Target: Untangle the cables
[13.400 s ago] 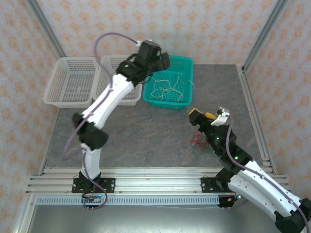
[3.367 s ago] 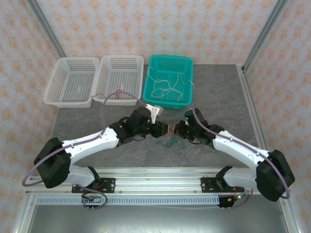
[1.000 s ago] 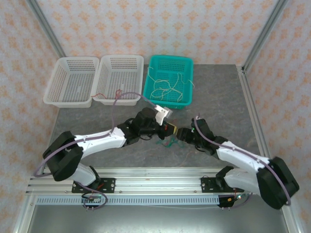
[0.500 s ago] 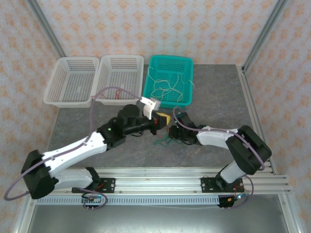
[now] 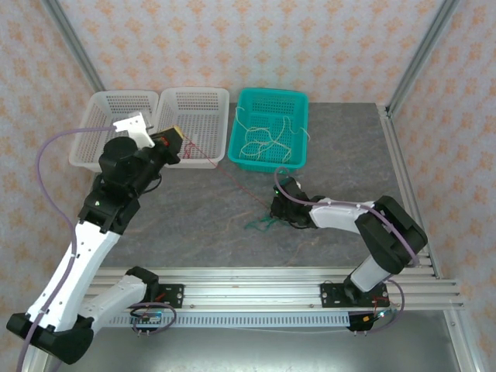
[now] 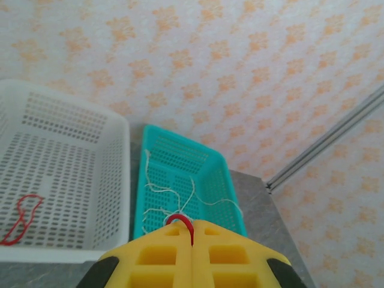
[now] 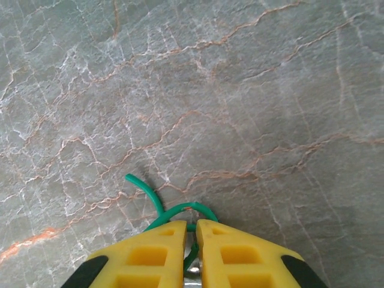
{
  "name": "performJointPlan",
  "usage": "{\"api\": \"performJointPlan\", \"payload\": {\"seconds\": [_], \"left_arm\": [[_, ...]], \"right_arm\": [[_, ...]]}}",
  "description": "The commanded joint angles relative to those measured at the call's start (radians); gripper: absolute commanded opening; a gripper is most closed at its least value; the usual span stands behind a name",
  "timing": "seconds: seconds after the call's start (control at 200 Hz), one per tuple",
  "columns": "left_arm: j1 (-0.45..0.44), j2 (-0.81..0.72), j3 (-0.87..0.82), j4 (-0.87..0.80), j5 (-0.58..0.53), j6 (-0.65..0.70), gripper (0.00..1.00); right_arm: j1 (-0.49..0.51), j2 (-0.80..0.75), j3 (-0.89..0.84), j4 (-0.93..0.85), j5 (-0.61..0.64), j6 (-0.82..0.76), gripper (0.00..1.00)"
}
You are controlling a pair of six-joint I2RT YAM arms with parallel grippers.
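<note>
the left gripper [image 6: 192,227] has its yellow fingers pressed tight together, with a small loop of red cable [image 6: 180,219] pinched at the tips. the rest of that cable is hidden behind the fingers in the wrist view. from above, this gripper hangs over the right-hand white basket [image 5: 194,108]. the red cable runs from it as a thin taut line down toward the right gripper [image 5: 277,208]. its far end is hard to make out where it meets the green cable [image 5: 258,224] on the table [image 5: 349,155]. the right gripper sits low on the table, jaws almost closed on a loop of the green cable. whatever lies beneath its fingers is cut off. a second red cable [image 6: 20,219] lies in the white basket. cream-white cables [image 5: 267,141] lie tangled in the teal basket [image 5: 298,101]. a faint pale strand [image 5: 298,252] near the front rail is too thin to identify.
</note>
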Motion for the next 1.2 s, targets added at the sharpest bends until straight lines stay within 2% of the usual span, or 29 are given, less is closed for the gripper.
{"api": "performJointPlan", "payload": {"seconds": [0.0, 0.155, 0.23, 0.31, 0.4, 0.565, 1.016, 1.191], "left_arm": [[0.049, -0.039, 0.082, -0.101, -0.04, 0.038, 0.0], [0.112, -0.068, 0.197, -0.238, -0.2, 0.12, 0.0], [0.116, -0.094, 0.219, -0.248, -0.27, 0.156, 0.0], [0.117, -0.117, 0.223, -0.234, -0.291, 0.171, 0.0], [0.117, -0.117, 0.215, -0.224, -0.253, 0.158, 0.0], [0.117, -0.077, 0.185, -0.163, -0.029, 0.138, 0.0], [0.116, -0.052, 0.168, -0.119, 0.023, 0.109, 0.0], [0.116, 0.083, 0.303, -0.098, 0.176, 0.097, 0.0]], "right_arm": [[-0.015, 0.036, -0.051, -0.18, 0.109, 0.023, 0.14], [-0.035, 0.002, -0.082, -0.193, 0.133, 0.039, 0.16], [-0.048, -0.019, -0.095, -0.199, 0.146, 0.044, 0.17], [-0.06, -0.037, -0.105, -0.199, 0.153, 0.044, 0.17], [-0.068, -0.045, -0.106, -0.196, 0.148, 0.037, 0.17], [-0.07, -0.051, -0.091, -0.186, 0.11, 0.03, 0.18], [-0.07, -0.082, -0.099, -0.17, 0.085, 0.038, 0.19], [-0.07, -0.082, -0.091, -0.169, 0.08, 0.04, 0.19]]}}
